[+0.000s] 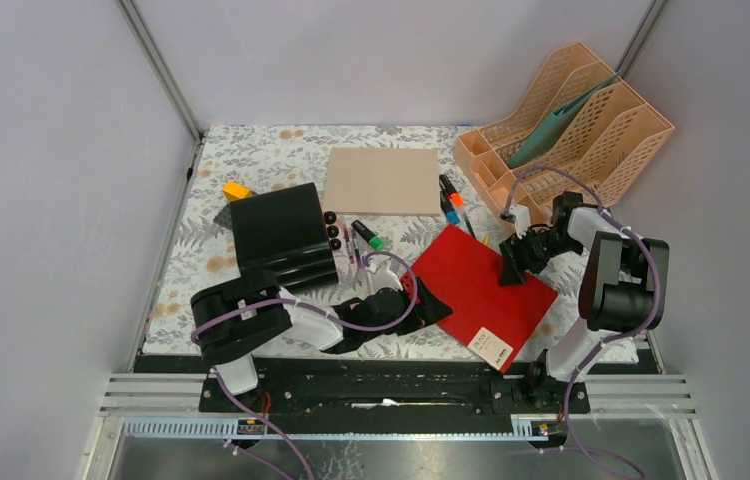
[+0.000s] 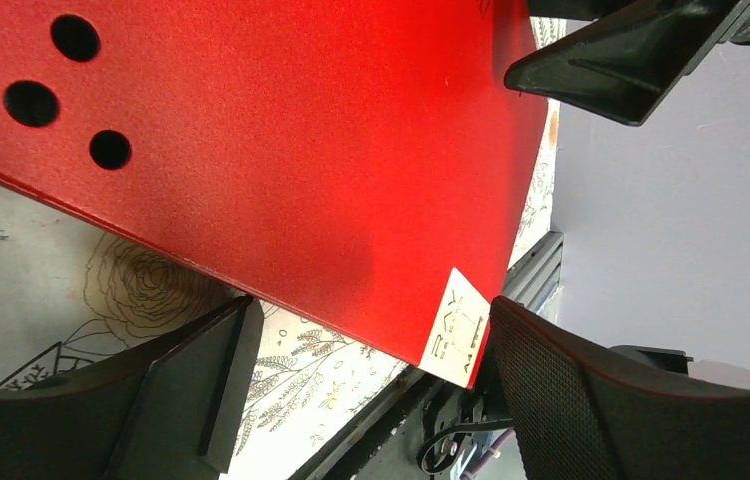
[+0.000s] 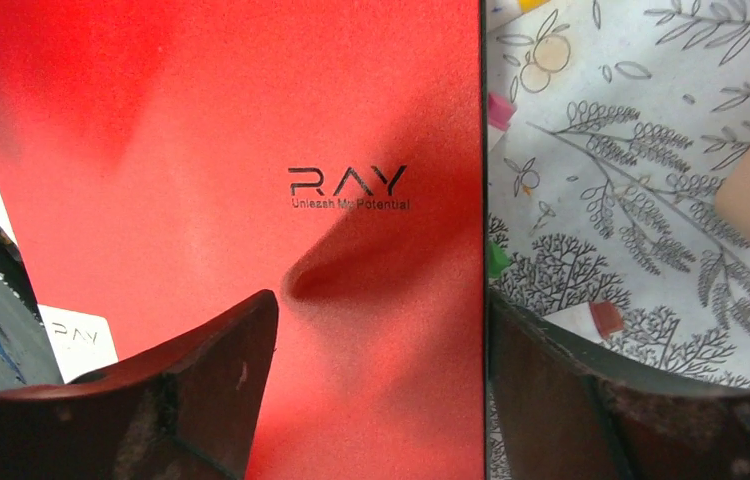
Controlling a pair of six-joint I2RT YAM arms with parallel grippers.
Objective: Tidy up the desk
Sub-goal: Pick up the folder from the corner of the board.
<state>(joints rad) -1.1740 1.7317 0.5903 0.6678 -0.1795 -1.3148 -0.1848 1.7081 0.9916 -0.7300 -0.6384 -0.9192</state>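
Left gripper (image 1: pixel 429 300) is seen with its jaws spread wide and nothing clamped. A red folder's (image 1: pixel 481 285) near left edge is straddled loosely. In the left wrist view one of the fingers (image 2: pixel 181 380) is seen over the cloth and the other beside the folder's labelled corner. Right gripper (image 1: pixel 513 270) is also wide open with nothing gripped. One of its fingers (image 3: pixel 201 390) is set over the red cover, and the other lies just past the folder's far right edge. Whether any finger touches the folder cannot be told.

The desk (image 1: pixel 271 150) lies directly beneath both grippers, and its fern-printed cloth is spread from the rail (image 1: pixel 391 385) to the back wall. The folder is laid flat and skewed on the near right part. Its corner with the white label (image 1: pixel 494 347) reaches past the desk's near edge toward the rail.

A black binder (image 1: pixel 281 235) is found just behind the left arm, with markers (image 1: pixel 368 235) scattered between it and the folder. A tan board (image 1: pixel 381 180) is laid flat at the middle back. A peach rack (image 1: pixel 591 120) is set at the back right corner, close behind the right gripper. An orange block (image 1: pixel 236 189) is seen near the binder's back corner.

Bare cloth is left along the left edge and in the back left corner. The desk is hemmed in by walls on the left, back and right.
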